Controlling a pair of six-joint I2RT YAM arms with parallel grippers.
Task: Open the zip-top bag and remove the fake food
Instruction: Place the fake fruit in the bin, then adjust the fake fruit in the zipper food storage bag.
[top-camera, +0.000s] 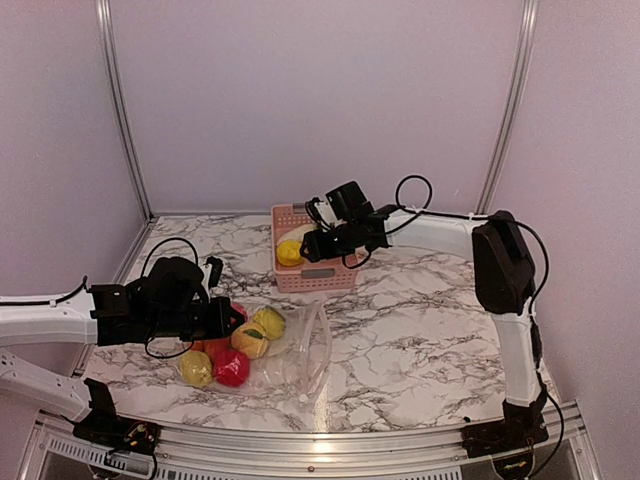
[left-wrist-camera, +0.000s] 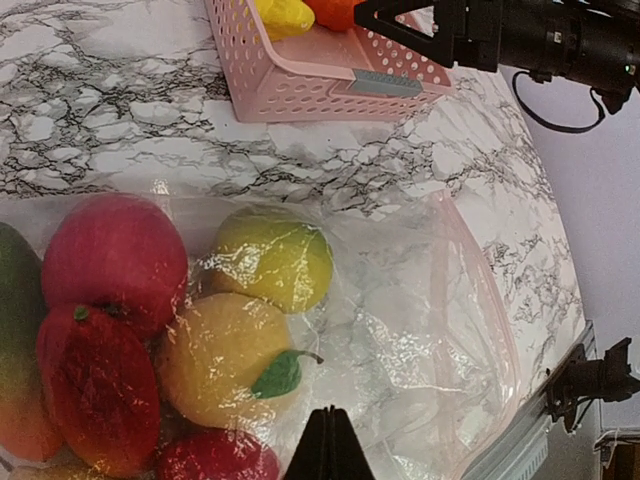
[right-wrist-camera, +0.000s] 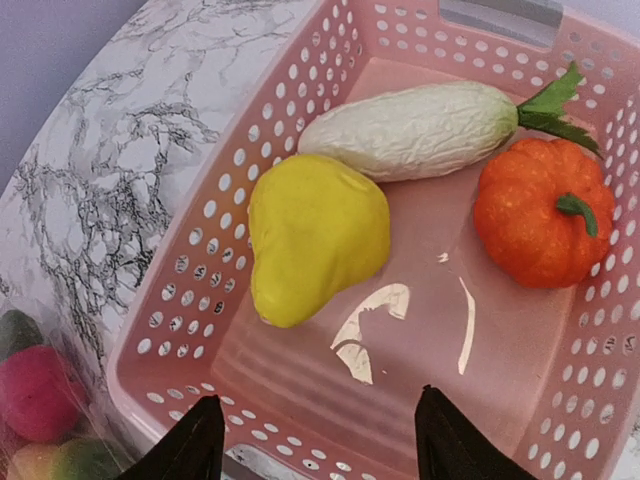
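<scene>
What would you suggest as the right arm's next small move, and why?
Probably lift the right gripper out of the pink basket and swing it toward the zip-top bag. Its jaws hang open and empty above the pear, radish and pumpkin lying there, while several fruits remain in the bag, with the left gripper shut above it.

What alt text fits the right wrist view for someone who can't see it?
The open right gripper hovers over a pink basket holding a yellow pear-shaped fruit, a white radish with a green top and an orange pumpkin. Beside the basket, at left, the marble table shows.
</scene>
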